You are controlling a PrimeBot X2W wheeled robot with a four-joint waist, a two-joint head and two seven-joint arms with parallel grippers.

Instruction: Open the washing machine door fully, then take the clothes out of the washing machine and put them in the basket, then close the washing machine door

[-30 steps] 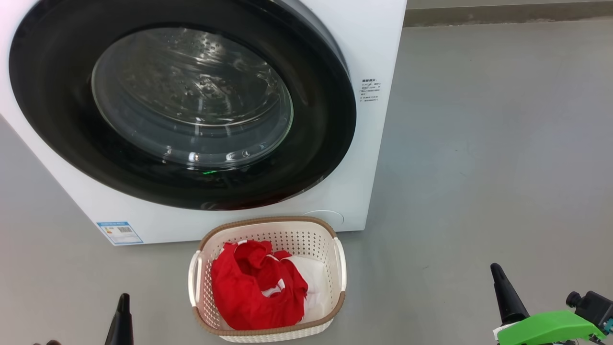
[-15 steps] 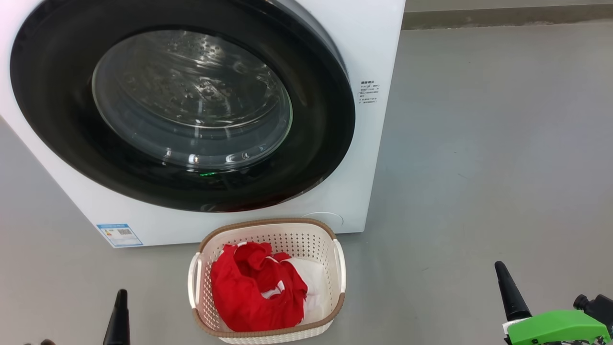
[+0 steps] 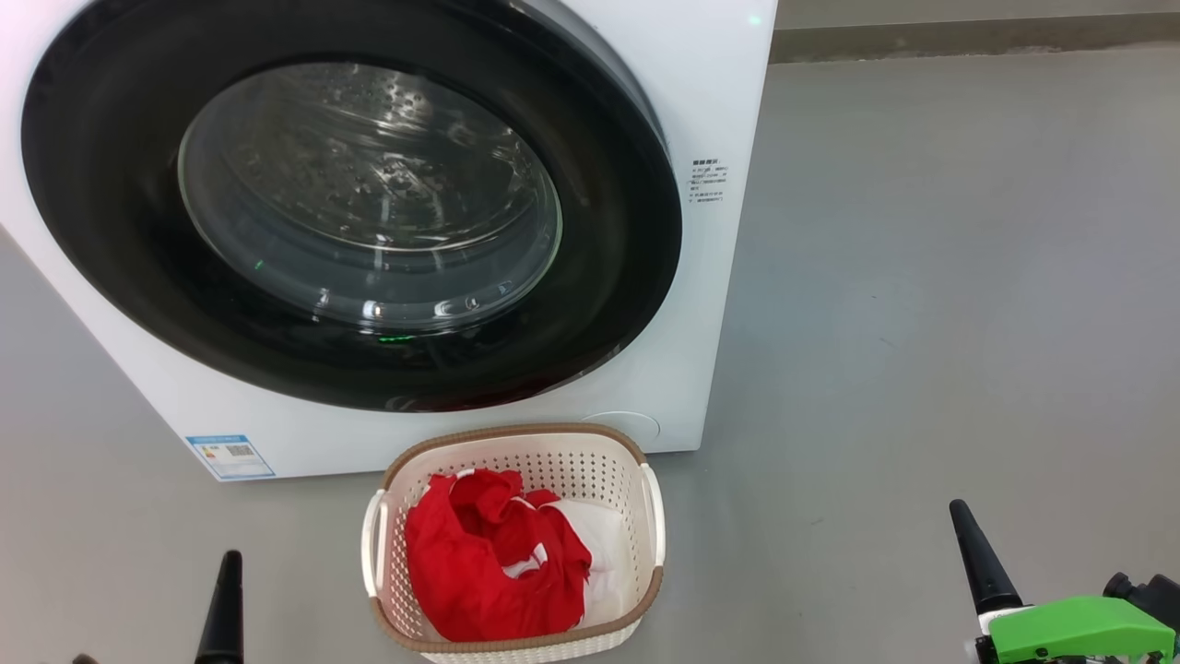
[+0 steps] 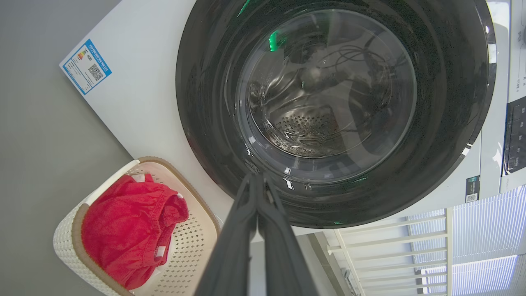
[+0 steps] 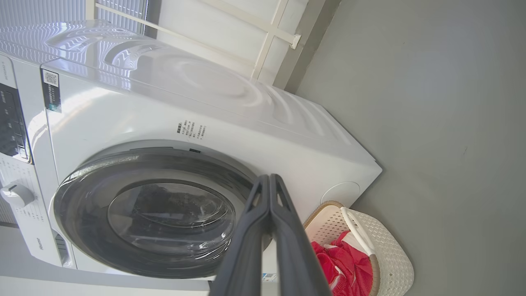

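Clothes (image 3: 489,563) in basket (image 3: 516,444) before washing machine (image 3: 728,111).

Red-and-white clothes (image 3: 498,563), cream perforated basket (image 3: 553,461) with brown rim.

A smooth grey floor (image 3: 922,277) is occupied by the white washing machine (image 3: 728,92), and the basket (image 3: 562,466) is set on it just before the machine's lower front edge.
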